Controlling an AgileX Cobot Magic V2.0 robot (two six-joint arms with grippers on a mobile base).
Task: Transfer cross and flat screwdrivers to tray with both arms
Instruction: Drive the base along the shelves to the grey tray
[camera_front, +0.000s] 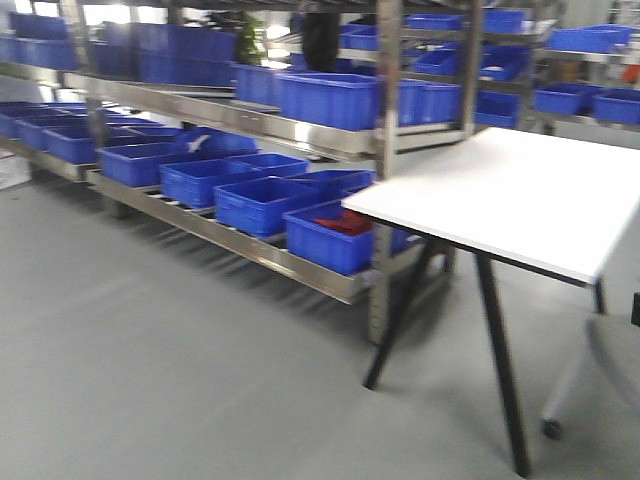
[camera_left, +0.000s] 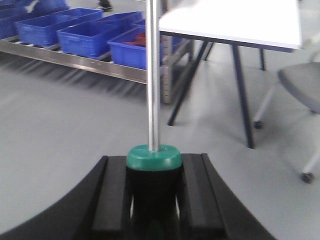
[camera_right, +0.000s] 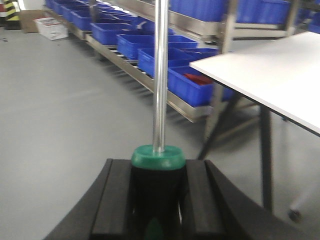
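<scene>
My left gripper (camera_left: 154, 172) is shut on a screwdriver (camera_left: 154, 125) with a black handle, green collar and steel shaft pointing forward; its tip is cut off at the top edge, so I cannot tell cross from flat. My right gripper (camera_right: 158, 172) is shut on a like screwdriver (camera_right: 160, 100), its tip also out of frame. Neither gripper shows in the front view. No tray is in view.
A white table (camera_front: 520, 190) on black legs stands at the right, and shows in the wrist views (camera_left: 235, 20) (camera_right: 270, 70). Steel racks hold several blue bins (camera_front: 260, 200); one bin holds something red (camera_front: 345, 222). A grey chair (camera_left: 305, 85) stands right. Grey floor (camera_front: 150, 360) lies ahead.
</scene>
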